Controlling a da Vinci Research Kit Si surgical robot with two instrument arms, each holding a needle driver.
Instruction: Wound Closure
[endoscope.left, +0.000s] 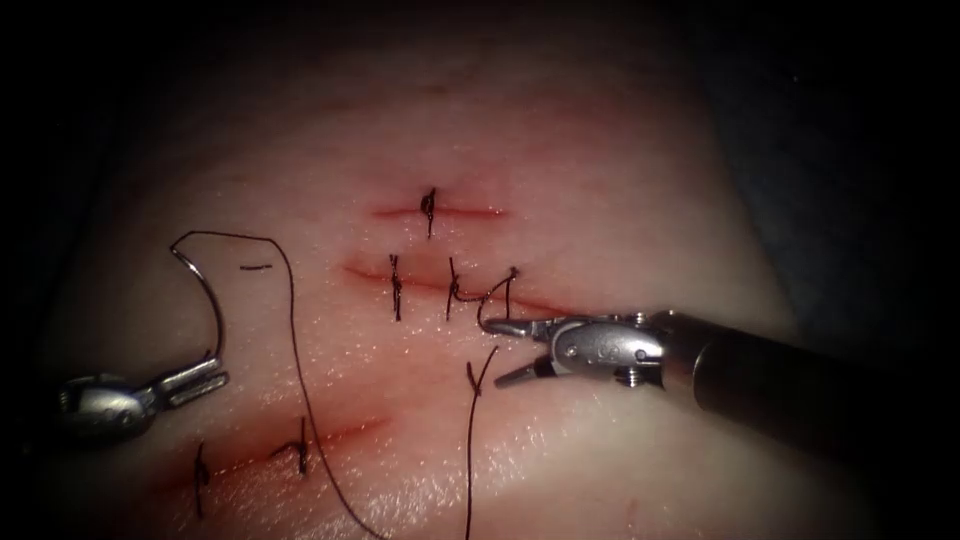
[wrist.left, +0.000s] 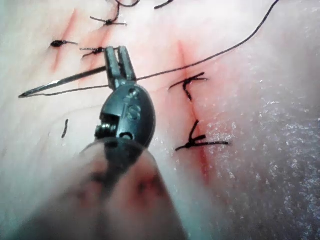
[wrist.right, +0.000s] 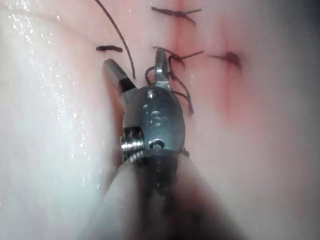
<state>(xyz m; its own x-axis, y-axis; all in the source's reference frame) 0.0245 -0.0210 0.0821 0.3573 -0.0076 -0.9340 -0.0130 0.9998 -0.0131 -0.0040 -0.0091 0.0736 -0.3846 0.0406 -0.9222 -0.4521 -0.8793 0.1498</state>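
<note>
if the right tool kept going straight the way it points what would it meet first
Probably the thread loop at the middle cut's right end: the right tool points left with jaws open, upper tip right by that loop. Depth is unclear.

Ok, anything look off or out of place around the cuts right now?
One oddity: a short cut end of thread lies loose on the tissue, left of the cuts. Left tool holds the needle near its tail, clear of tissue; right tool is open.
</note>
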